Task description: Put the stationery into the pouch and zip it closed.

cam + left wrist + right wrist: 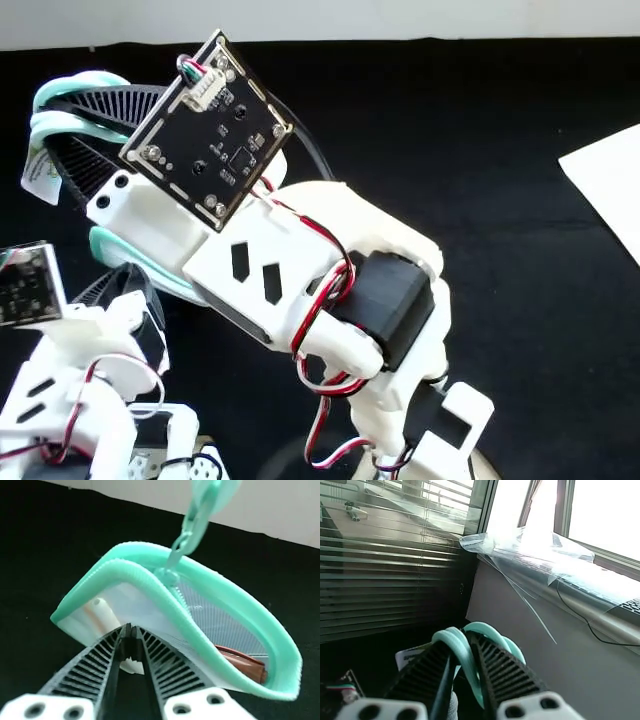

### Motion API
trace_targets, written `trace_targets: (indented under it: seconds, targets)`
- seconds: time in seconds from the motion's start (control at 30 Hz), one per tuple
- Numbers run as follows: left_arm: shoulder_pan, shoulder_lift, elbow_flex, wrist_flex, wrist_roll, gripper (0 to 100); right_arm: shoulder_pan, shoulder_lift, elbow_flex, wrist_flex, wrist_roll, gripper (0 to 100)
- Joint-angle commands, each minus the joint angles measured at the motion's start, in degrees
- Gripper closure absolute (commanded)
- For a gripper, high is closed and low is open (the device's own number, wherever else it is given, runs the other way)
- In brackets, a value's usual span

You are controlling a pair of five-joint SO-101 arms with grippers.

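One pouch (282, 652), two arms (330, 250) (70, 400), one white sheet (612, 180).

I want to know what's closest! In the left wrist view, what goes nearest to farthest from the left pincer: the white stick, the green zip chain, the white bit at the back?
1. The white stick, inside the pouch, just past the left pincer.
2. The green zip chain, rising above the pouch's rim.
3. The pale surface, beyond the black table.
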Motion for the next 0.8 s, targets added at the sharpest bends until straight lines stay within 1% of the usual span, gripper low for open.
trace_targets:
  seconds: [0.0, 0.1, 0.2, 0.27, 0.43, 0.6, 0.7, 0.77]
  targets:
    - [-0.48, 0.84, -3.47, 0.26, -3.69, 99, -0.13, -0.22, -1.8, -2.51, 0.53, 99.1]
    - [-0.48, 0.92, -3.38, 0.26, -7.65, 99, 2.15, 1.8, -1.89, -3.91, 0.62, 99.1]
    - [-0.48, 0.92, -3.3, 0.18, -8.0, 99, 5.67, 5.32, -1.89, -6.46, 0.62, 99.1]
    - [-0.84, 0.92, -3.21, -0.79, -8.0, 99, 6.73, 7.69, -1.89, -6.73, 0.53, 99.1]
    - [-7.16, 1.01, -0.4, -7.3, -8.09, 99, 7.08, 13.14, -1.89, -6.73, 0.26, 99.1]
    - [-8.22, 0.92, 0.75, -7.91, -8.09, 99, 6.99, 16.48, -2.15, -6.37, 0.18, 99.1]
    - [-8.31, 0.92, 0.66, -8.26, -8.09, 99, 6.99, 17.45, -2.33, -6.29, -2.99, 99.1]
    - [-9.89, 0.84, 0.4, -8.35, -8.09, 99, 6.99, 17.63, -2.33, -6.29, -4.04, 99.1]
